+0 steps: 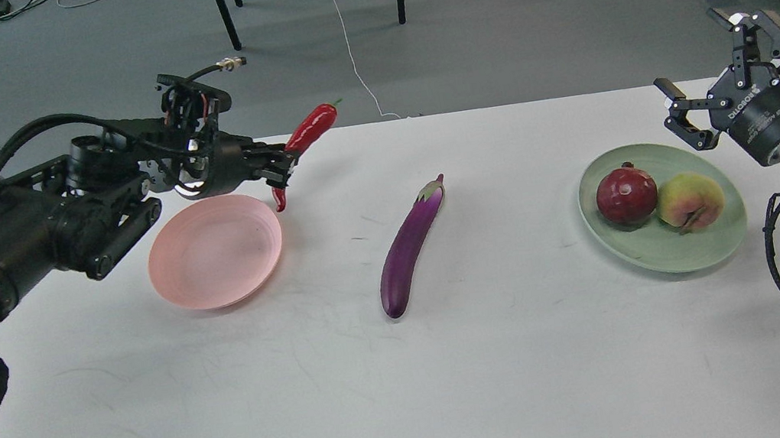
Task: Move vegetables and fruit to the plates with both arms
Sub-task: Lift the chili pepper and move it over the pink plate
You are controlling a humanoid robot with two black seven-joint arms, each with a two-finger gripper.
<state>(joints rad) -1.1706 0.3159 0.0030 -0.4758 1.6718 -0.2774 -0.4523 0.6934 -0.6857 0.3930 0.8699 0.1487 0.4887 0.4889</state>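
Left gripper [280,164] pinches the red chili pepper [304,136] near its lower half, holding it in the air above the far edge of the white table [417,400]; the pepper slants with its stem end up and to the right, and its thin tip hangs down just past the right rim of the pink plate [215,251]. That plate lies bare on the table below and slightly left of the gripper, with the black left arm [35,225] reaching in over its upper left side. Near the middle of the table lies the purple eggplant [410,243], diagonal, its pale cap pointing up and right, well apart from both plates. Further right sits the pale green plate [654,253], carrying the dark-red pomegranate [625,194] on its left side and the yellow-green peach [689,200] just beside it, the two fruits touching. Above the plate's upper right rim hovers the right gripper [712,74], its two fingers spread wide apart and gripping nothing.
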